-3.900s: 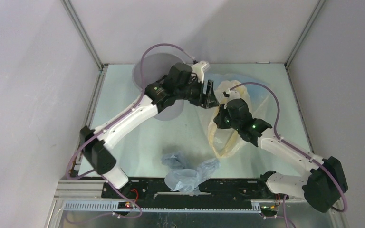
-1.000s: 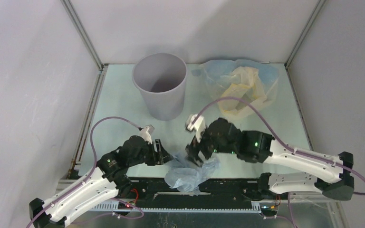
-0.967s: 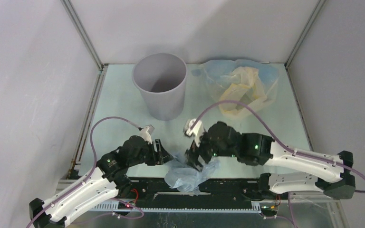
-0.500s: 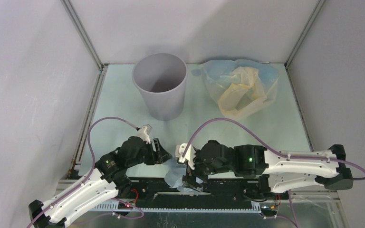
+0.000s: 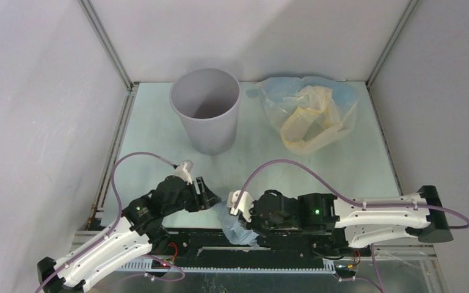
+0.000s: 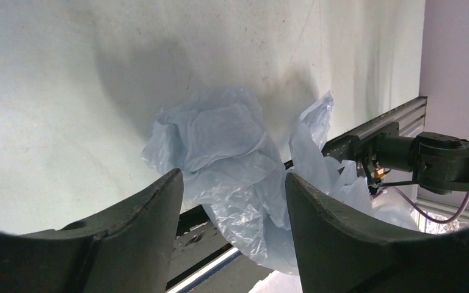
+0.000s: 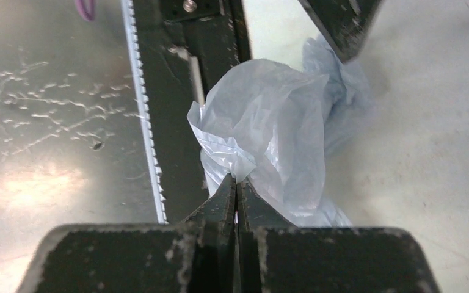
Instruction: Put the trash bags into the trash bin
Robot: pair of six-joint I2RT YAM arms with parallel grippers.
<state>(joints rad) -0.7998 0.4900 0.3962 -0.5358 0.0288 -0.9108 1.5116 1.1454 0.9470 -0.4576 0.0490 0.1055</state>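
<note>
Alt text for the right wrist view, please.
The right gripper, jaws shut, pinches a fold of the crumpled pale blue-grey trash bag. The bag lies partly over the black rail and partly on the pale table.

From above, the pale blue-grey bag (image 5: 229,223) at the near edge of the counter (image 5: 159,152) is partly hidden beneath the right arm (image 5: 293,213), as are the tips of the right pincer (image 7: 236,186). At the right wrist, its closed fingers cover the fold they pinch. At the left wrist, the bottom edge cuts off the finger bases of the left pincer (image 6: 232,183). How many pale blue and cream-yellow bags (image 5: 308,116) make up the far heap cannot be told.
</note>
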